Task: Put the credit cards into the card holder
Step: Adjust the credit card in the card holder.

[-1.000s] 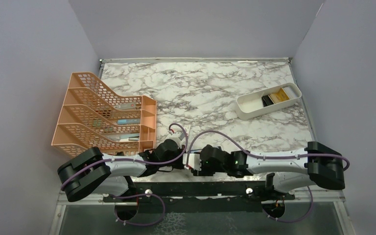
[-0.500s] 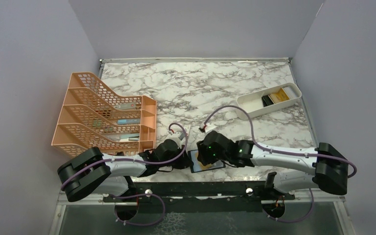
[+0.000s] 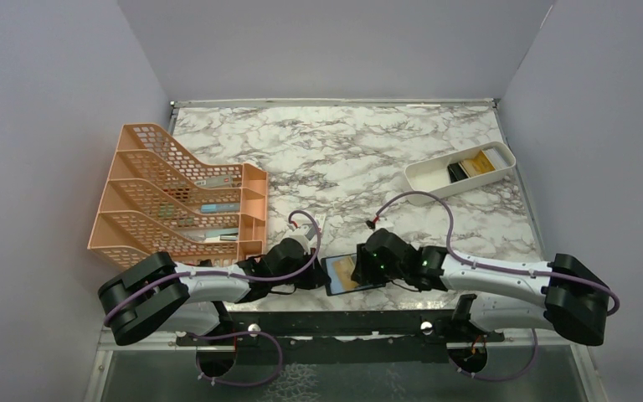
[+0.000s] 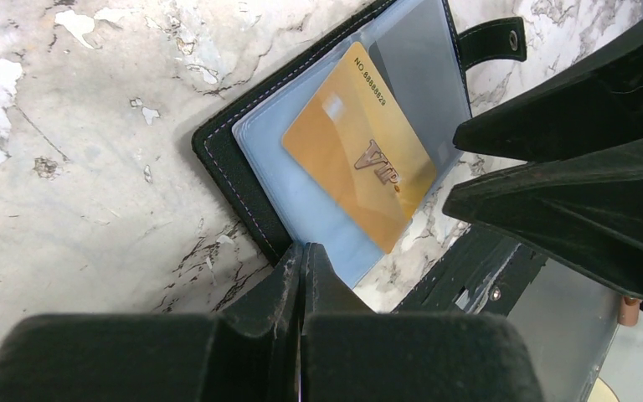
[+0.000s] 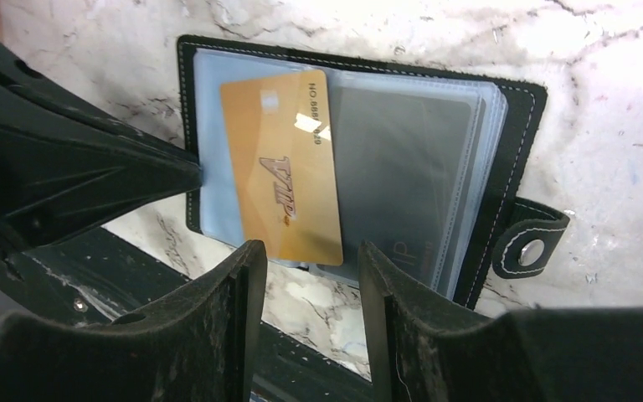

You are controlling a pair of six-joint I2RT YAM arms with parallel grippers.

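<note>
The card holder [image 3: 332, 286] lies open on the marble near the table's front edge, with black leather rim [image 5: 519, 126] and clear blue-grey sleeves. A yellow-gold credit card [image 5: 280, 167] marked VIP sits slightly tilted on its left page, its near end poking past the sleeve [image 4: 352, 151]. A dark card [image 5: 402, 167] shows inside the right sleeve. My left gripper [image 4: 306, 251] is shut, its tips touching the holder's left edge. My right gripper [image 5: 310, 268] is open just short of the gold card's near end, with nothing between its fingers.
A white oblong tray [image 3: 423, 180] at the back right holds a black card [image 3: 456, 172] and a yellow-gold one [image 3: 484, 162]. An orange mesh file rack [image 3: 176, 201] stands at the left. The holder's snap strap [image 5: 532, 247] sticks out to the right.
My right gripper has moved a little to the right over the card holder, uncovering more of its left part with the gold card lying in it. The left arm has not moved.
</note>
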